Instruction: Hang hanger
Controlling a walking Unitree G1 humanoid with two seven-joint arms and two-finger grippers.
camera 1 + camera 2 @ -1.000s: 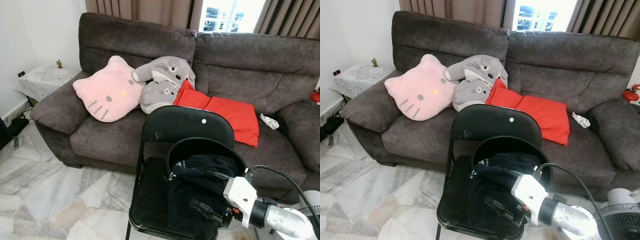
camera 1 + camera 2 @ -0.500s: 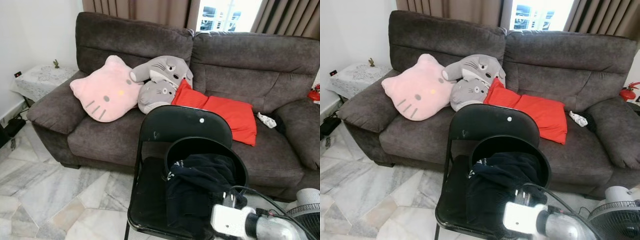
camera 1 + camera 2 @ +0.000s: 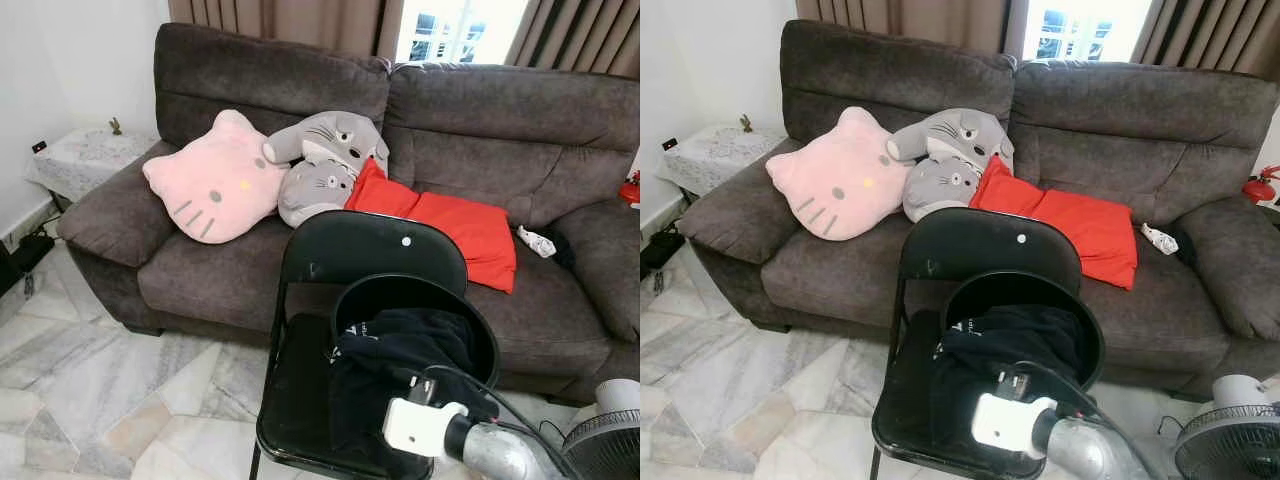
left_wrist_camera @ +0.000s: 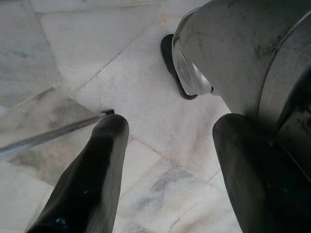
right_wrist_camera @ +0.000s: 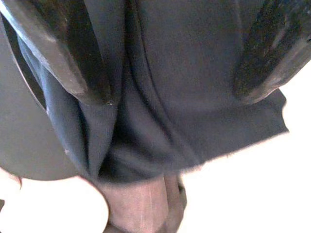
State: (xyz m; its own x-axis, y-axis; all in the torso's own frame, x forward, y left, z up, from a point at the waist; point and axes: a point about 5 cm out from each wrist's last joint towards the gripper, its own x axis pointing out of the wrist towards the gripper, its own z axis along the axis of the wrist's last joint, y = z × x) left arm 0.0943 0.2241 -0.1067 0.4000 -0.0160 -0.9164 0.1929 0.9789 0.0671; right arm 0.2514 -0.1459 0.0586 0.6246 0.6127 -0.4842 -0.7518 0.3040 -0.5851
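Hanger cannot be told apart from the dark garment (image 3: 400, 350) that lies bundled in a black tub on the seat of the black folding chair (image 3: 370, 245), hanging out over the tub's front rim.

Head views: the chair stands on the marble floor (image 3: 100, 370) with its back toward a dark grey sofa (image 3: 520, 130). Behind the chair on the sofa sit a pink cat-face cushion (image 3: 212, 180), two grey plush toys (image 3: 325, 165) and a red cushion (image 3: 450, 225). A small cloth-covered table (image 3: 85, 155) stands well to the chair's left, at the sofa's arm. A fan (image 3: 605, 445) stands just right of the chair. The silver right arm (image 3: 490, 455) reaches in from the chair's front right, its white wrist against the garment's lower edge, with a black cable (image 3: 470, 378) looping over it.

Right wrist view: the right end effector (image 5: 175, 94) is spread wide, its black fingers (image 5: 63, 53) pressed close to the garment's dark folds, cloth lying between them. Nothing is clamped.

Left wrist view: the left end effector (image 4: 172, 124) hangs with fingers (image 4: 92, 174) wide apart, holding nothing, above the floor beside the robot's own silver body (image 4: 243, 48). A thin grey bar (image 4: 48, 133) ends at one fingertip.
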